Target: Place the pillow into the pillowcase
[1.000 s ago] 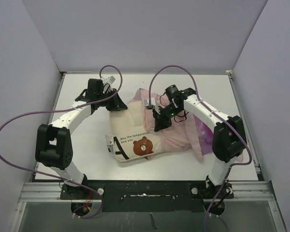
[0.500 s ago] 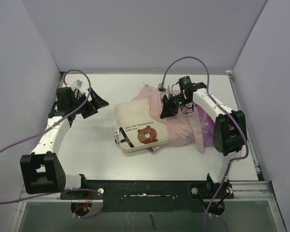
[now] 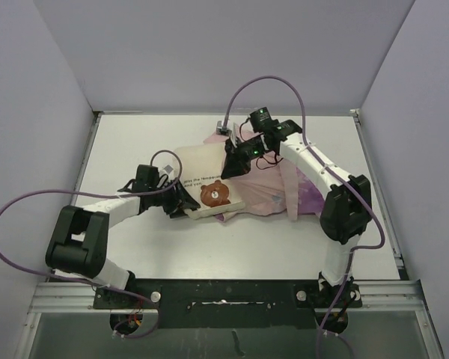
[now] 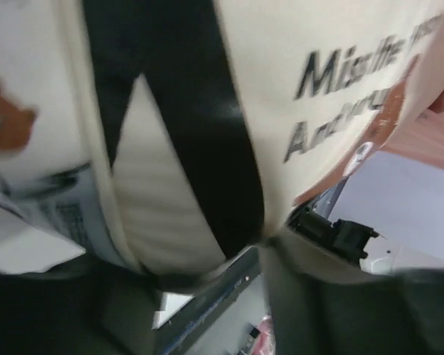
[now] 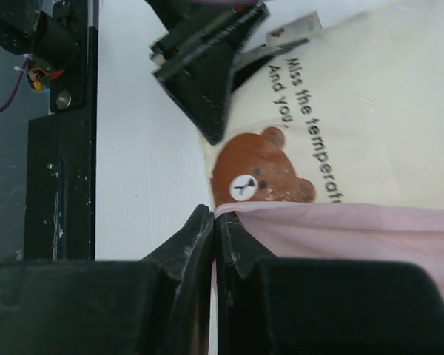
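- At the middle of the surface (image 3: pixel 127 149), the pillow (image 3: pixel 198 168) lies printed side up; the pillowcase (image 3: pixel 284 191) overlaps its right part and spreads rightward;
- left gripper (image 3: pixel 181 203) at the pillow's near-left corner; jaws apart around that corner; whether they clamp it, I cannot tell;
- right gripper (image 5: pixel 214 222) over the pillow; jaws closed on the pillowcase's pale pink edge.

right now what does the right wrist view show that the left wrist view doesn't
Right wrist only: the right claw pinched shut on the pillowcase edge, and the bear face in full. Left wrist only: a black band on the pillow, seen close and blurred. Both: the pillow and its black text.
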Robot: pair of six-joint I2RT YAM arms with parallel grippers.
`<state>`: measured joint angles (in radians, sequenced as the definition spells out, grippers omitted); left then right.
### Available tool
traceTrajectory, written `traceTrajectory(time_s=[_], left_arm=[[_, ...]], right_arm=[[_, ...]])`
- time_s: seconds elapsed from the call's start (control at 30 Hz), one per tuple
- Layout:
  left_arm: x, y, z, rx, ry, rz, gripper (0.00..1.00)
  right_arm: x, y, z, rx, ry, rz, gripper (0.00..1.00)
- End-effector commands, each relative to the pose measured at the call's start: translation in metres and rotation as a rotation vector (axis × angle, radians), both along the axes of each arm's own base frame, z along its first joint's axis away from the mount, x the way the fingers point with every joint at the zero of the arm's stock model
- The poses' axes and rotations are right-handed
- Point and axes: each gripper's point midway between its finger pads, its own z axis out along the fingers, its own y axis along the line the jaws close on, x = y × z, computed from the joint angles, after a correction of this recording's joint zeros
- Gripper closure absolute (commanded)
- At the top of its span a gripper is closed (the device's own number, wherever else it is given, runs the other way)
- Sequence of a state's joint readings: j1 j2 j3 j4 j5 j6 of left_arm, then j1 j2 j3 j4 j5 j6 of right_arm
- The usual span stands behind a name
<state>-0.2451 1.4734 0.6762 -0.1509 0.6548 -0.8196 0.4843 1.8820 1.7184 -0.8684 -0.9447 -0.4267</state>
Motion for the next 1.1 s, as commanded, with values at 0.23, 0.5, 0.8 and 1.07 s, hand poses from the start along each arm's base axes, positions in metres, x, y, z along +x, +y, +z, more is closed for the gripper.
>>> traceTrajectory(time_s=[0.23,0.5,0.8,1.07], left_arm=[[0.077,-0.061,0.221,-0.296,-0.879,-0.129,1.00],[0.069,-0.040,0.192,-0.192,-0.876,-0.041,1.00],[0.075,-0.053,0.153,-0.141,-0.832,-0.067,1.00],[0.059,-0.061,0.125,-0.048,-0.856,-0.127,1.00]], right_arm=[[-0.024,0.078,0.163,0.329,-0.309,0.154,1.00],[0.049,0.002,0.081,0.136,-0.192,-0.137,1.00],[-0.039,0.077,0.087,0.189,-0.143,0.070,1.00],[-0.066,0.078,0.065,0.137,-0.168,0.157,1.00]])
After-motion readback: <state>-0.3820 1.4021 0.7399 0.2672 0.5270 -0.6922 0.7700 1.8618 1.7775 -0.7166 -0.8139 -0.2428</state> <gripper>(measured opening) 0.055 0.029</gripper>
